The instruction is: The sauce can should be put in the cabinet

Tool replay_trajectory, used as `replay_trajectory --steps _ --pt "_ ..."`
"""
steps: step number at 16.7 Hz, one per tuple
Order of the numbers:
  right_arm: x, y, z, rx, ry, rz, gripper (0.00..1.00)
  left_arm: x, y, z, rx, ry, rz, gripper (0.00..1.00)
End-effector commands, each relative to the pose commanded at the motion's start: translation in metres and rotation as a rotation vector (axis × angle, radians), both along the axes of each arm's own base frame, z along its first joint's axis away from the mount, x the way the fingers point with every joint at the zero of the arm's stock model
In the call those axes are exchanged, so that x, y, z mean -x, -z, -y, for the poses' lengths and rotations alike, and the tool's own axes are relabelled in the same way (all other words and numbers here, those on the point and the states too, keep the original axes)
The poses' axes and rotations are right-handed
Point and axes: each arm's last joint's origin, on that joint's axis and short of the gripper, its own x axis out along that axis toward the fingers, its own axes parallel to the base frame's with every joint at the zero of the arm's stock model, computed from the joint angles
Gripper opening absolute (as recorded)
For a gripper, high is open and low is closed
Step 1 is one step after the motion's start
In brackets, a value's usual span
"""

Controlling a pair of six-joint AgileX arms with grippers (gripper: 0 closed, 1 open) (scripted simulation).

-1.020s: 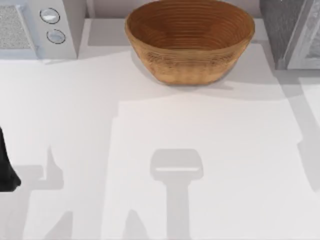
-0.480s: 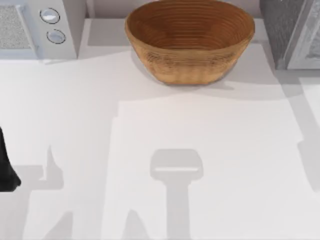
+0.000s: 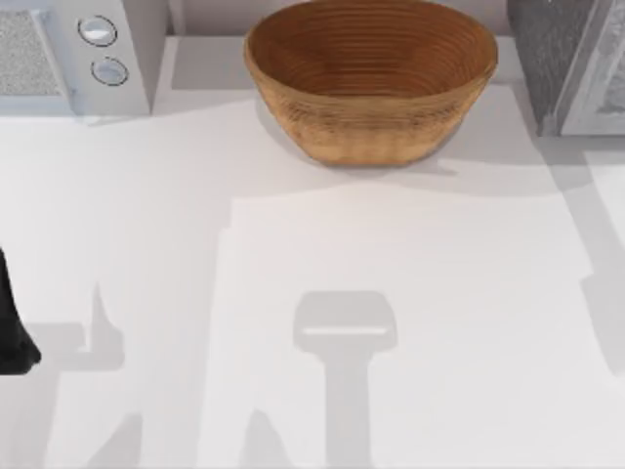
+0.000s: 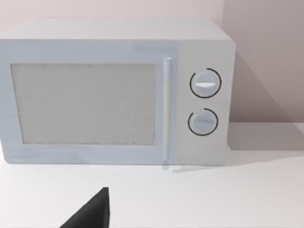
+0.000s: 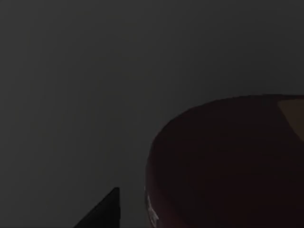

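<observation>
Top view vs 1.0 s ago: no change, nothing has moved. Left arm sits parked at the left edge of the white bench. You cannot tell whether either gripper is clenched or released. Brown woven oval basket, back centre, shows its ribbed inner wall. White two-knob appliance, back left, has its door shut. Grey speckled cabinet stands back right. Right wrist view is dark, so the sauce can's place cannot be told.
</observation>
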Motion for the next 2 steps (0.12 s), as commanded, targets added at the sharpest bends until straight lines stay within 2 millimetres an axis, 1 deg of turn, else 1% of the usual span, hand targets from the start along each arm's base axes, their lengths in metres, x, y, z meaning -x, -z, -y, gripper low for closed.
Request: replay_trajectory --steps 2 --pt "0.0000 0.0000 0.0000 0.000 0.000 0.000 1.00 0.0000 0.0000 0.0000 0.000 0.000 0.000 1.00"
